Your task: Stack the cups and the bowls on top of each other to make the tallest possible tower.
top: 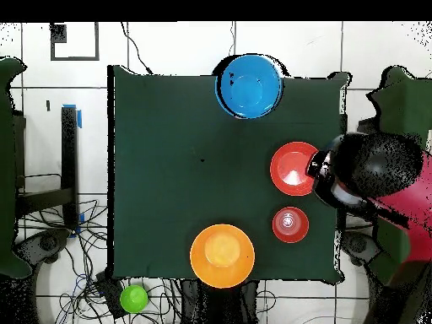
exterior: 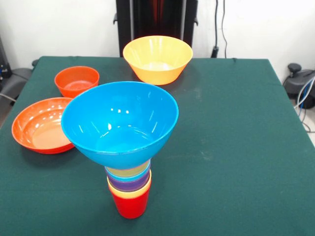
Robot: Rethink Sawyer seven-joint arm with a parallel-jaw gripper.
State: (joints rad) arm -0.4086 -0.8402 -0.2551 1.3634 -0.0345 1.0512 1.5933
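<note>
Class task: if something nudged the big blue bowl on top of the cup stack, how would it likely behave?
The blue bowl is far wider than the nested cups under it, so the tower would probably tip. It already looks slightly off-centre. Its glossy plastic suggests it could slide easily, and it is probably light.

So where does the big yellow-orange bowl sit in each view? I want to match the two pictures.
Front view: the large yellow-orange bowl stands at the far middle of the green table, near the top of the picture.
Overhead view: the same bowl lies at the table's bottom edge, slightly left of middle.
Shared landmark: the small orange bowl is its nearest neighbour in both views.
</note>
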